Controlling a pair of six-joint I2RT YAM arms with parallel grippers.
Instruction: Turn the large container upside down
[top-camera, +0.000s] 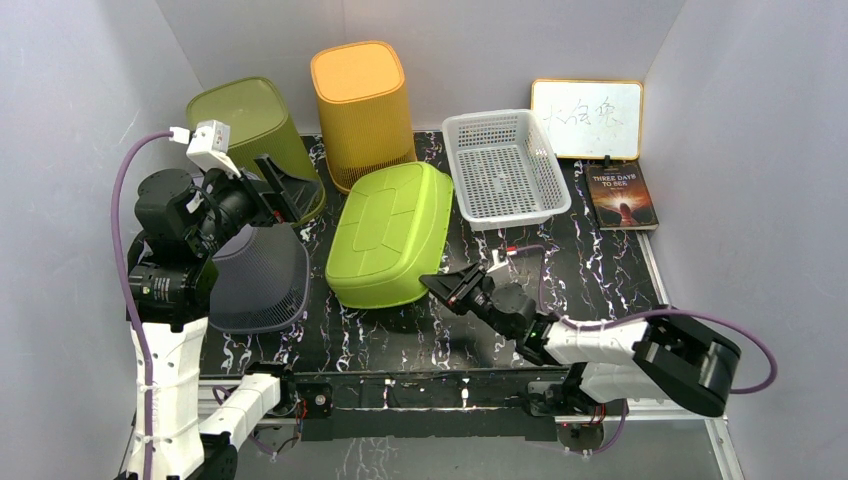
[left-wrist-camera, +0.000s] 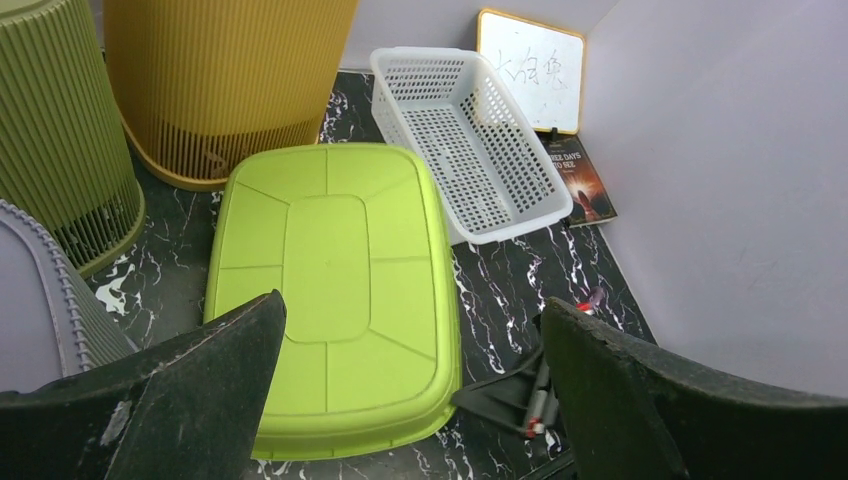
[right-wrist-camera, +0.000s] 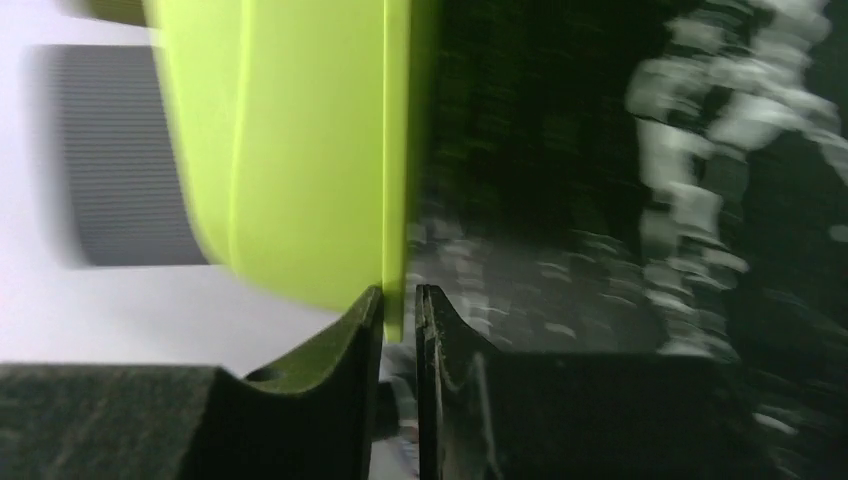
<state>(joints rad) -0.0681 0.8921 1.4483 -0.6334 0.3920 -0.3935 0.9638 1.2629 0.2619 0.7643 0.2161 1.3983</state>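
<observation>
The large container (top-camera: 390, 232), lime green and rectangular with rounded corners, lies in the middle of the black marbled bench (top-camera: 590, 270) with its flat panelled base turned up and its rim down. It sits just in front of the orange ribbed bin (top-camera: 360, 110), with the grey mesh basket (top-camera: 262, 275) to its left and the white perforated basket (top-camera: 505, 165) at its right rear corner.

The right hand (top-camera: 445, 284) reaches in low over the bench to the container's near right corner. In the right wrist view the right hand (right-wrist-camera: 398, 292) has its two fingers nearly together, and the thin green lip of the container (right-wrist-camera: 300, 150) runs down into the narrow gap between them. That picture is smeared, so it looks like a pinch on the rim, though how firmly it presses is hard to judge.

The left hand (top-camera: 290, 190) is held up above the grey mesh basket, near the olive ribbed bin (top-camera: 250, 125), and touches nothing. From the left wrist, the left hand (left-wrist-camera: 412, 300) has its fingers spread wide apart at the bottom corners of the picture, with the container (left-wrist-camera: 330, 290) lying between and beyond them.

Against the back wall at the right stands a small whiteboard (top-camera: 587, 118) with dark handwriting on it. A dark-covered book (top-camera: 622, 195) lies flat just in front of it, beside the white basket.
</observation>
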